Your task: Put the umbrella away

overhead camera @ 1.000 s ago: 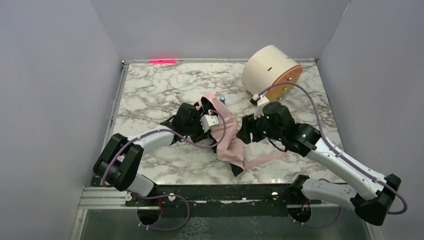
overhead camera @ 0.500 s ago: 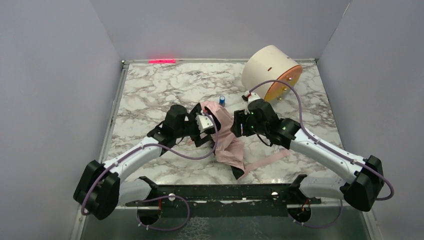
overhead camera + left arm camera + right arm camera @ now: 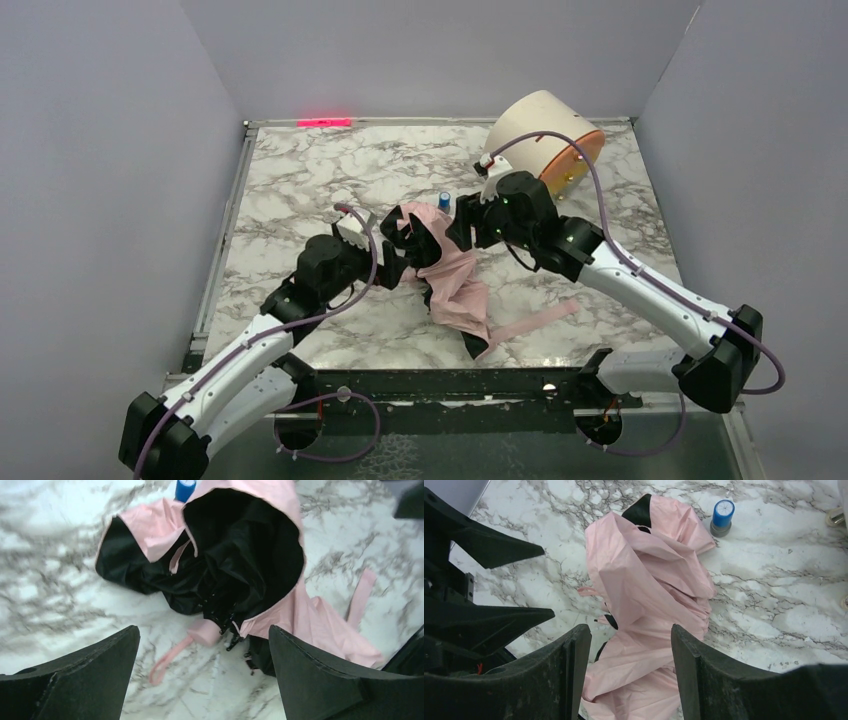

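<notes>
The umbrella (image 3: pixel 462 288) lies crumpled mid-table, pale pink outside and black inside. In the left wrist view the umbrella (image 3: pixel 280 605) gapes open toward me, its small pink handle (image 3: pixel 207 631) and loop resting on the marble. My left gripper (image 3: pixel 403 264) sits just left of it, open wide and empty (image 3: pixel 202 680). My right gripper (image 3: pixel 438 238) hovers over the upper end of the fabric, open, with pink cloth (image 3: pixel 649 585) showing below between its fingers (image 3: pixel 574 675). A long pink strap (image 3: pixel 535 318) trails to the right.
A cream drum with an orange face (image 3: pixel 540 135) lies at the back right. A small blue-capped cylinder (image 3: pixel 443 200) stands just beyond the umbrella, the same cylinder (image 3: pixel 722 516) showing in the right wrist view. Grey walls enclose the marble table (image 3: pixel 300 180).
My left gripper opened, let go of the umbrella and rose, shifting slightly to the left. My right arm swung left and farther back, over the umbrella's top.
</notes>
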You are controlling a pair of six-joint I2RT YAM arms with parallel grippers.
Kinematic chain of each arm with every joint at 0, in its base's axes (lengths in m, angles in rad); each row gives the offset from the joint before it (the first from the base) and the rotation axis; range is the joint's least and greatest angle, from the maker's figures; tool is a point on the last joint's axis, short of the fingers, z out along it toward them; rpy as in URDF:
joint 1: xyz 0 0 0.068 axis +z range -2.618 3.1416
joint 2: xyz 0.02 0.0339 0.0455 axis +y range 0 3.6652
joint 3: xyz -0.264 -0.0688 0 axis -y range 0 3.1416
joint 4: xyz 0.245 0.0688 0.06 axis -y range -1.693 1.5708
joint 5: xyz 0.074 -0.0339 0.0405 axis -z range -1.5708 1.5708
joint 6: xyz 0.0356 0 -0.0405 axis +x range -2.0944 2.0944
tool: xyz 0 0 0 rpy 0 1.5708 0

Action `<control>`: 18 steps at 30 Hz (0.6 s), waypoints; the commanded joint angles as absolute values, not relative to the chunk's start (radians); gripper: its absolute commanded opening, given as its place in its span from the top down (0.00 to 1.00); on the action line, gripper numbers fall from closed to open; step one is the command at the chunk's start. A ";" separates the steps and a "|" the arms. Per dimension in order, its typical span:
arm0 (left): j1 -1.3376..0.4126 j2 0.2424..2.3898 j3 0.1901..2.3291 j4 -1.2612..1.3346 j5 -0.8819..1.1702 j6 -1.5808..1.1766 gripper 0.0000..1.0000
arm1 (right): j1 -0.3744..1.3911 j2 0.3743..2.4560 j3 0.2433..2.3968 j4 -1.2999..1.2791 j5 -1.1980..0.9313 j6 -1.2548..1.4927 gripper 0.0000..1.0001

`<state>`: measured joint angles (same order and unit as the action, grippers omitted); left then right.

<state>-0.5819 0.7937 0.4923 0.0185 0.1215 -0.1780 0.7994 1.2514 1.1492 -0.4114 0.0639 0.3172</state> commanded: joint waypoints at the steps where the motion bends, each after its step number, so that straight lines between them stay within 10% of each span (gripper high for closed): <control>1: -0.577 0.825 0.450 -0.027 0.025 -0.645 0.04 | 0.805 1.269 1.186 -0.405 0.036 0.281 0.35; 18: -0.577 1.030 0.354 0.221 -0.017 -0.739 0.09 | 0.816 1.554 1.434 -0.473 -0.068 0.155 0.18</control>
<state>-0.5774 0.9619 0.3096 0.1303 0.0296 -0.7605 0.8036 1.4921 1.3788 -0.4278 -0.0811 0.2050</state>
